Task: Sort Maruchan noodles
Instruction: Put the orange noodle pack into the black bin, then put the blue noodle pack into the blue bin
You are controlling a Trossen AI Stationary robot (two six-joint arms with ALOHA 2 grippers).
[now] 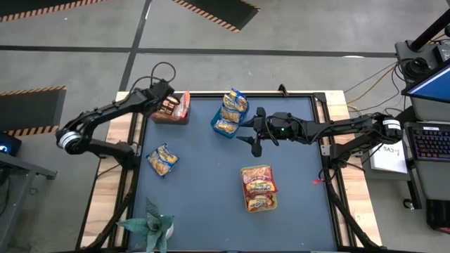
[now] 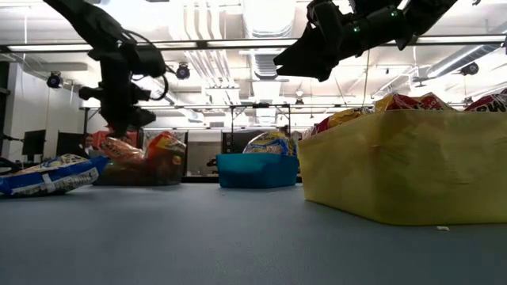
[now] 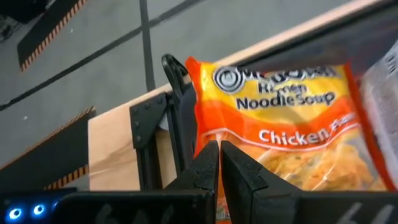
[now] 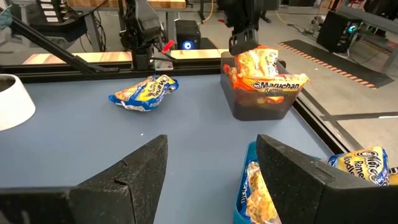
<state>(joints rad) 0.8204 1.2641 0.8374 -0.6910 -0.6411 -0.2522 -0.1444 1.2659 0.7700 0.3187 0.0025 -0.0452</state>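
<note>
An orange crinkly plastic ramen packet (image 3: 280, 130) sits under the closed, empty left gripper (image 3: 219, 163) in the dark bin (image 1: 171, 117) at the worktop's far-left corner; right gripper (image 1: 254, 133) is being held open, empty.

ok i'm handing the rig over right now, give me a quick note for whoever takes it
Left gripper: shut, empty, over the dark bin at the table's far left.
Right gripper: open, empty, just beside the blue bin, mid-table.
Done: orange packets are in the dark bin, blue-and-yellow ones in the blue bin, red ones in the yellow-green bin.
Left: one blue-and-yellow packet lies loose on the mat at the left and likely belongs in the blue bin.
</note>
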